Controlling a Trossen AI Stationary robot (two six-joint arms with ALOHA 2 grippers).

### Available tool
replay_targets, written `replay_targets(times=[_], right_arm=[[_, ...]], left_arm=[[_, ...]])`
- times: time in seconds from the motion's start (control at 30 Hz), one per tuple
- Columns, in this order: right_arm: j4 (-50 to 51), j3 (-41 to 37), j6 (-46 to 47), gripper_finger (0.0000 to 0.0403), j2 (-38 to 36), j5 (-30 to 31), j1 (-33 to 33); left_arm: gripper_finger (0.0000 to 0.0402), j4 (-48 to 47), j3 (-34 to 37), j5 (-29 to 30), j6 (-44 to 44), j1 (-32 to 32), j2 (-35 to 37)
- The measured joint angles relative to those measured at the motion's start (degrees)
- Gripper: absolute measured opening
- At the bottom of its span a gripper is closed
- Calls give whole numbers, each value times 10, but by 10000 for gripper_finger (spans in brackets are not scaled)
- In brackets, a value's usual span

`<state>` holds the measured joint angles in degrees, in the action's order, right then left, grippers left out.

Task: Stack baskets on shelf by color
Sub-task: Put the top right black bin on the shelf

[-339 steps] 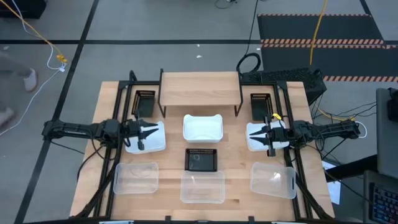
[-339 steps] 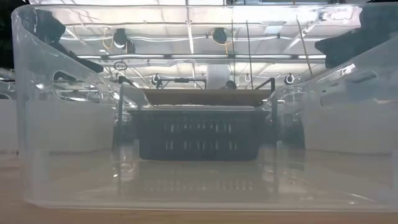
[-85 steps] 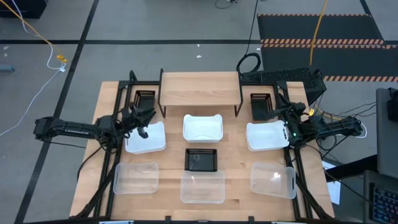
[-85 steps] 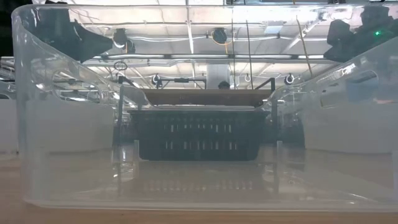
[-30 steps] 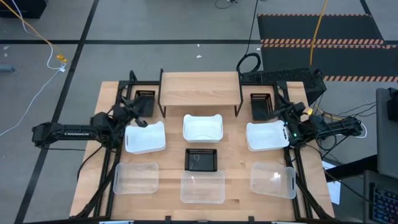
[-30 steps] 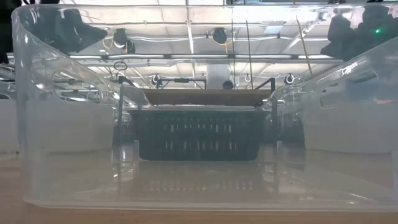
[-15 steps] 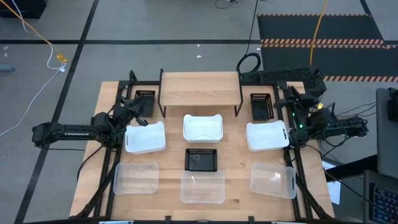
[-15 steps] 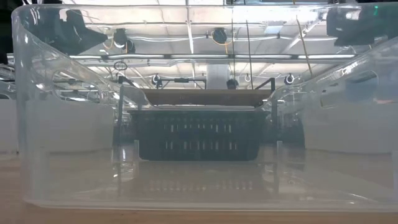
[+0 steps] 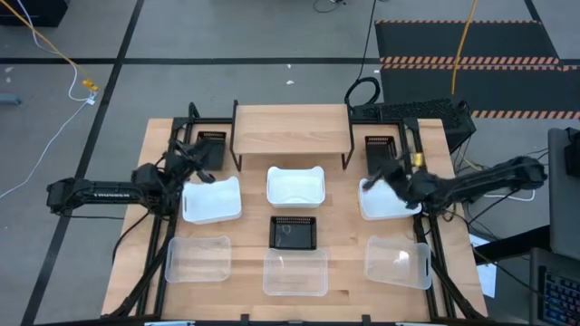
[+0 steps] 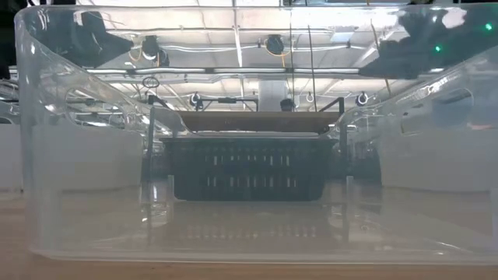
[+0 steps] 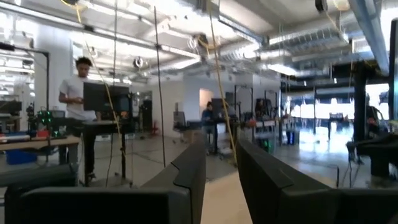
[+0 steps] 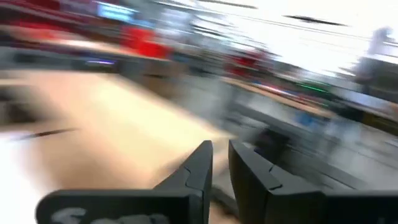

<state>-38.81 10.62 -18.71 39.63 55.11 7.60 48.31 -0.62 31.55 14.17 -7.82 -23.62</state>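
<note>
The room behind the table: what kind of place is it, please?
Probably an open-plan robotics lab or workshop. The left wrist view shows exposed ceiling ducts, a person standing at a monitor and hanging cables; the high view shows a striped floor mat.

In the low view, the clear see-through plastic bin (image 10: 249,233) standing right against the camera fills the picture; its side walls run off at nine and three o'clock, and everything behind it shows only through its wavy plastic. The black slatted basket (image 10: 247,167) does not hide the legs and underside of the light-wood plank shelf (image 10: 261,120). The dark arms show only as shapes at ten and two o'clock, their grippers not distinguishable. The right wrist view is smeared by motion: beyond the two dark fingers (image 12: 193,171) only tan and grey streaks show. In the high view the right gripper (image 9: 388,174) is blurred over the opaque white bin (image 9: 388,201), its fingers unclear. In the left wrist view, people are near enough to make out.
</note>
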Motion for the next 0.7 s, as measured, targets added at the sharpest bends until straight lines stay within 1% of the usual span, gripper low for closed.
replay_targets(times=[0.03, 0.07, 0.1, 0.13, 0.17, 0.2, 0.23, 0.27, 0.3, 0.33, 0.37, 0.43, 0.53, 0.6, 0.63, 0.7], right_arm=[[-16, -11, 0, 45, 4, -39, 0], [-37, -19, -5, 45, 5, -65, 0], [-61, -28, -5, 45, 5, -72, 0], [-81, -36, 4, 45, 5, -63, -2], [-102, -40, 18, 45, 6, -33, -7], [-123, -40, 28, 45, 6, 15, -15], [-134, -39, 21, 45, 5, 64, -24], [-137, -39, -3, 45, 3, 101, -34], [-137, -39, -27, 45, 2, 119, -43], [-137, -38, -32, 45, 2, 124, -50], [-131, -36, -24, 45, 3, 117, -56], [-86, -30, 11, 45, 8, 52, -63], [35, 8, 92, 44, 29, -22, -86], [119, 35, 124, 44, 49, -78, -109], [152, 50, 147, 45, 63, -91, -122], [210, 88, 185, 48, 82, -88, -149]], left_arm=[[93, -12, 0, 0, -4, 1, 0], [93, -21, 0, 0, -7, 1, 0], [93, -28, 0, -1, -8, 1, 0], [93, -34, 0, -1, -8, 1, 0], [93, -42, 0, -1, -12, 1, 0], [93, -50, 0, -1, -15, 1, 0], [93, -54, 0, -1, -20, 1, 0], [93, -56, 0, -1, -25, 1, 0], [93, -60, 0, -1, -30, 1, 0], [93, -67, 0, -2, -37, 1, 0], [93, -76, 0, -2, -44, 1, 0], [93, -88, 0, -2, -57, 1, 0], [93, -101, 0, -2, -64, 1, 0], [93, -100, 0, -2, -69, 1, 0], [93, -100, 0, -2, -69, 1, 0], [93, -100, 0, -2, -72, 1, 0]])
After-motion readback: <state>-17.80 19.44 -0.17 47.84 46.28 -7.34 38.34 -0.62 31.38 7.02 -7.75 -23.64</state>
